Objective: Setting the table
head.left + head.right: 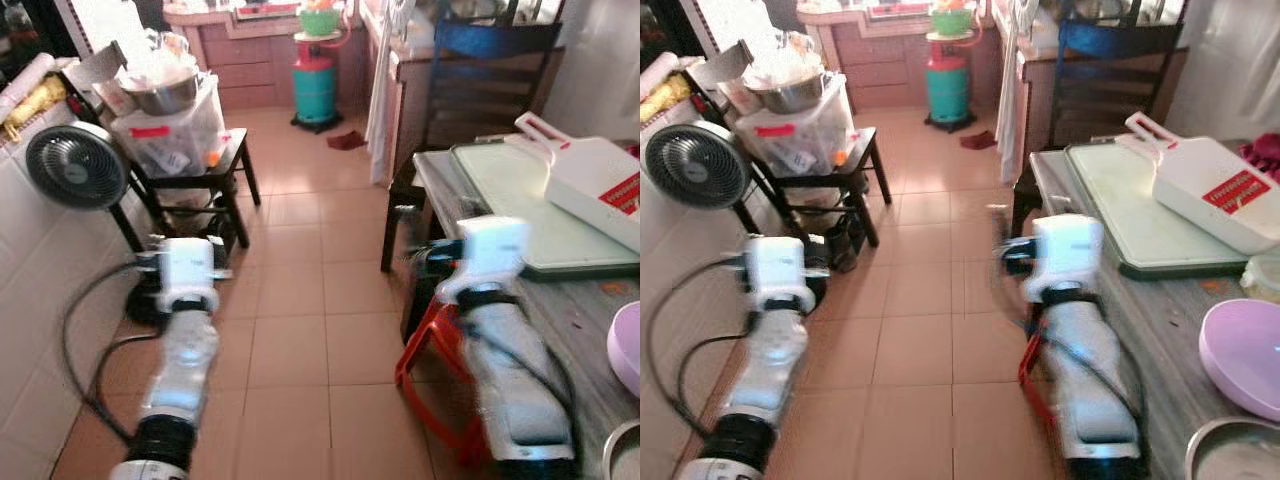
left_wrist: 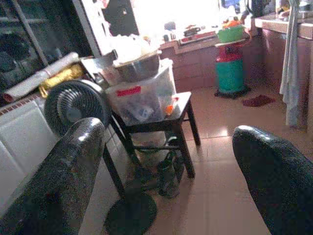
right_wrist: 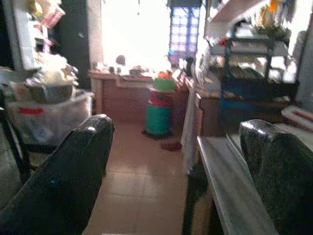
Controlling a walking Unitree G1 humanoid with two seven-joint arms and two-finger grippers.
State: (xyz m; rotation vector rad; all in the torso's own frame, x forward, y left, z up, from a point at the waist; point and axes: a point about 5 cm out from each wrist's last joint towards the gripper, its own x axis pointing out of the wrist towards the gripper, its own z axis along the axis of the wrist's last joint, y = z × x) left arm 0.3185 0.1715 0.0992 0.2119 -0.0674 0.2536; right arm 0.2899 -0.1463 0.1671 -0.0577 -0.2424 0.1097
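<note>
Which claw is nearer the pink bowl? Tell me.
Right. The right claw is held out beside the table's edge, well ahead and to the left of the pink bowl; the left claw is across the floor by the fan.

One fan (image 1: 76, 165), one gas cylinder (image 1: 314, 88), one pink bowl (image 1: 1246, 356).

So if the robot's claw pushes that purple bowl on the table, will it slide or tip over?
The purple bowl looks like thin plastic, so it is probably light and would likely slide on the table. It looks wide and shallow, so tipping seems unlikely.
</note>
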